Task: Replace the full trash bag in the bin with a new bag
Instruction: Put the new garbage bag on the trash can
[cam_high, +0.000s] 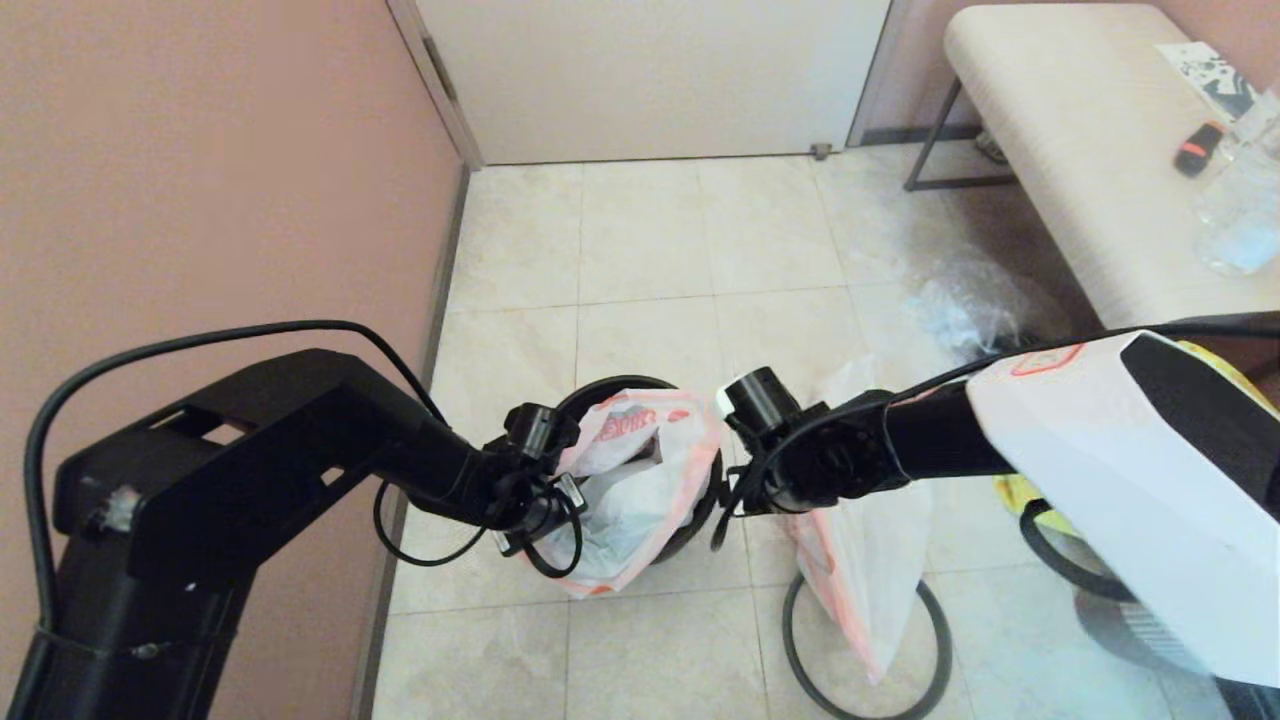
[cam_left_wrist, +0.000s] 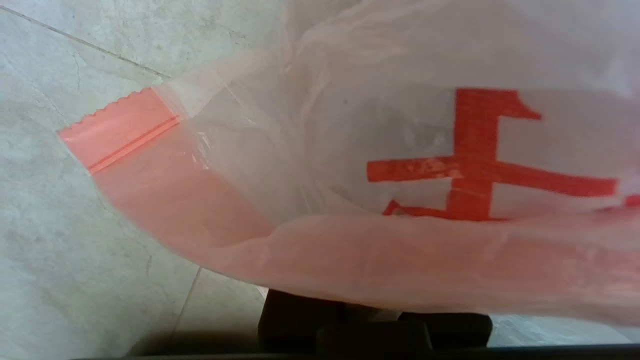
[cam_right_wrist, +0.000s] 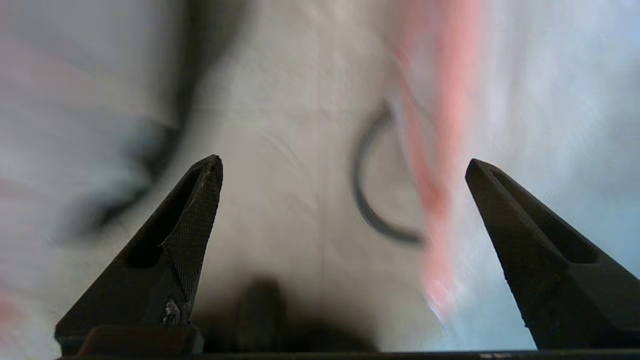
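Bin (cam_high: 700, 520) on the floor between both arms, white bag (cam_high: 630, 490) draped over it — left gripper (cam_high: 545, 520) at its near-left edge, gripping it — right gripper (cam_right_wrist: 345, 210) beside it, fingers spread.

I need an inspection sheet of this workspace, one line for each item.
Surface: beige tiled floor.
Job's things: black bin holds a white bag with red print; grey hoop lies on the floor; a second white bag hangs over it.
Clutter: crumpled clear plastic by the bench.
Grippers: left gripper at the bag's edge; right gripper open.
Cables: black cable over the left arm.
Surroundings: pink wall, door, bench.
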